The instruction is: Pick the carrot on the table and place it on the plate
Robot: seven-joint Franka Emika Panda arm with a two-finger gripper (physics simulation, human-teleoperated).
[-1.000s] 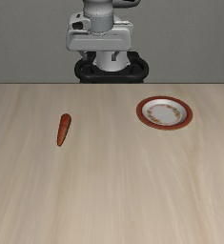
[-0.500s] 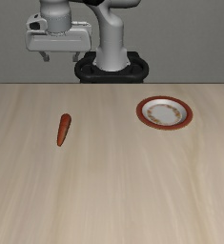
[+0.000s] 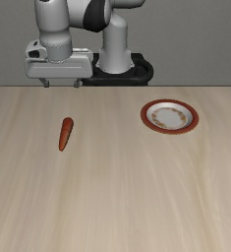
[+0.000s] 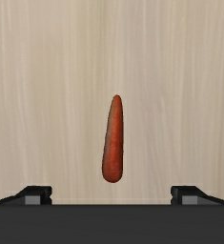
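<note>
An orange carrot (image 3: 66,134) lies on the wooden table (image 3: 115,187) toward the exterior view's left, its thin tip pointing away from the robot base. My gripper (image 3: 60,86) hangs above the table's far edge, just behind the carrot and well above it. In the wrist view the carrot (image 4: 112,139) lies lengthwise ahead of my gripper (image 4: 112,194), centred between the two fingertips (image 4: 33,193), which stand wide apart with nothing between them. A round plate (image 3: 170,116) with a red rim and white centre rests on the exterior view's right.
The robot's black base (image 3: 115,71) stands at the table's far edge, with a grey wall behind it. The light wooden tabletop stretches forward from the carrot and the plate.
My arm has swung toward the exterior view's left and come down, from over the base to a spot above and behind the carrot. Carrot and plate have not moved.
</note>
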